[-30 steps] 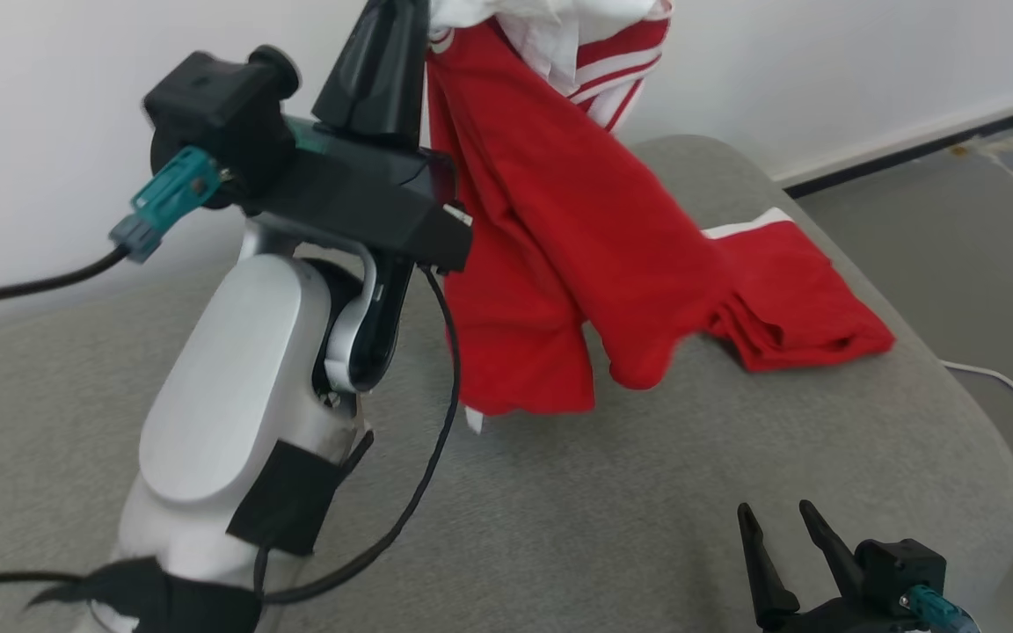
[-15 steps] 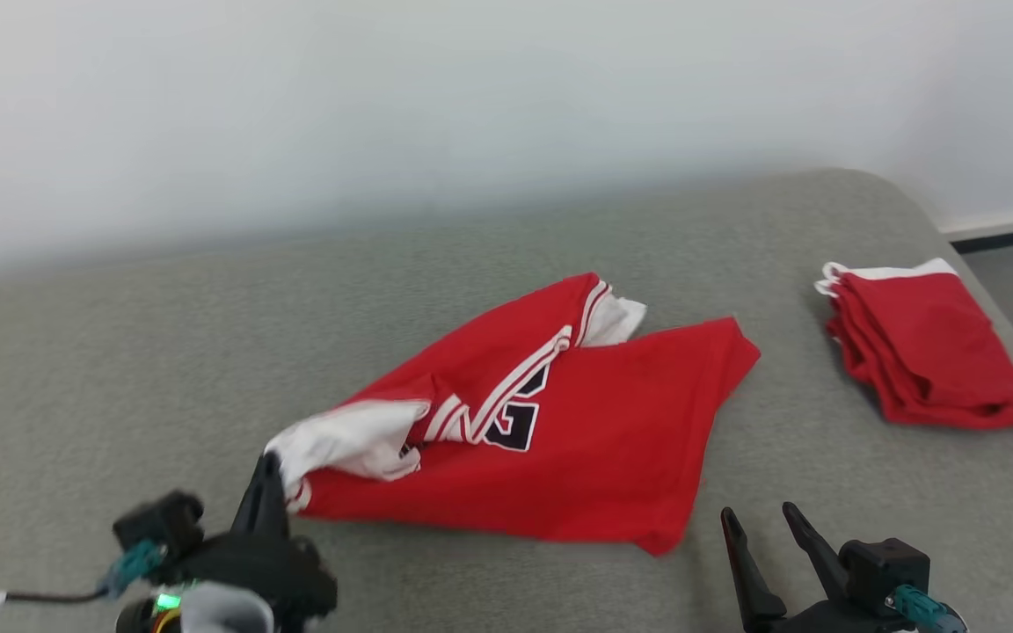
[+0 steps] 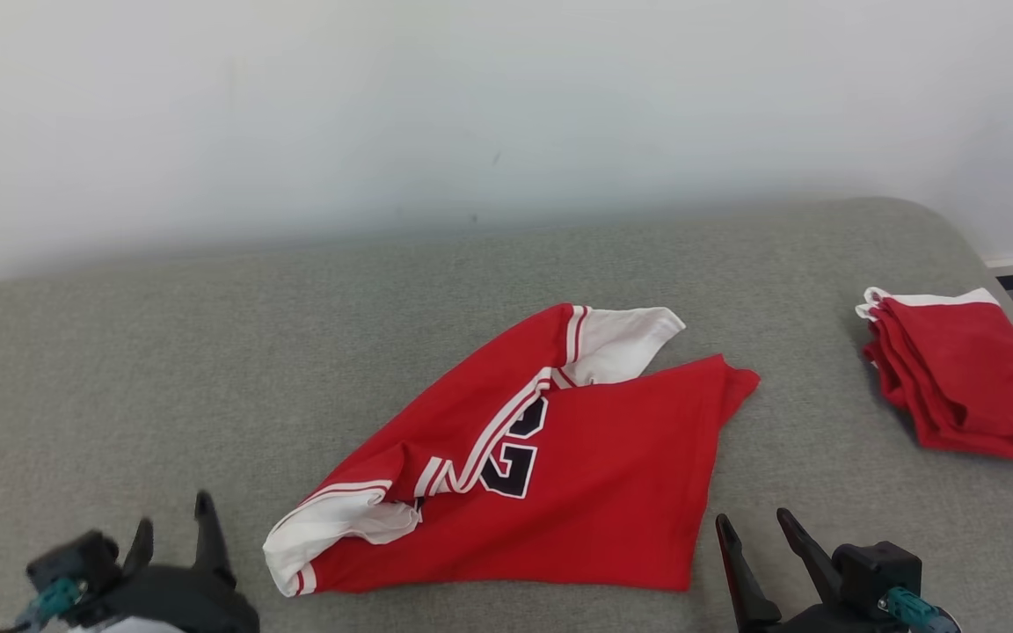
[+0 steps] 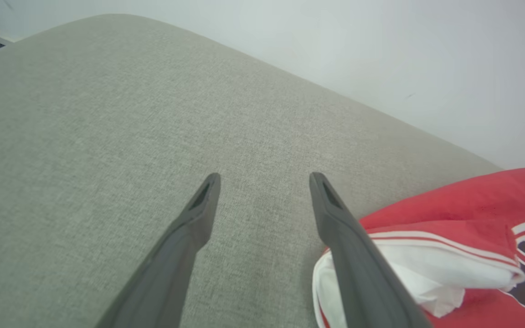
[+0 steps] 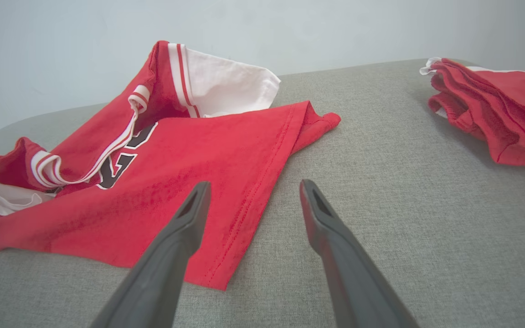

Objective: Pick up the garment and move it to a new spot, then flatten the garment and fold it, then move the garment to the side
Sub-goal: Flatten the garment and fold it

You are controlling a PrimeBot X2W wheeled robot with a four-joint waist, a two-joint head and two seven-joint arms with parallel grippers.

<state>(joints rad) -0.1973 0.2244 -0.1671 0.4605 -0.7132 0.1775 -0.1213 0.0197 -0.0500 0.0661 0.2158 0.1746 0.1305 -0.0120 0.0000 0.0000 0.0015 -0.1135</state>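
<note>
Red jersey (image 3: 594,475) lies rumpled mid-worktop (image 3: 207,352) with nothing gripping it, left pincer (image 3: 171,519) spread empty just beside its left end, right pincer (image 3: 753,520) spread at its near corner, folded red garment (image 3: 955,369) well apart, far right.

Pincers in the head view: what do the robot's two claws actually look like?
The left pincer and right pincer each have two long, tapering dark fingers with a narrow slot near the tip, on a boxy black body. A teal connector plugs into each.
</note>
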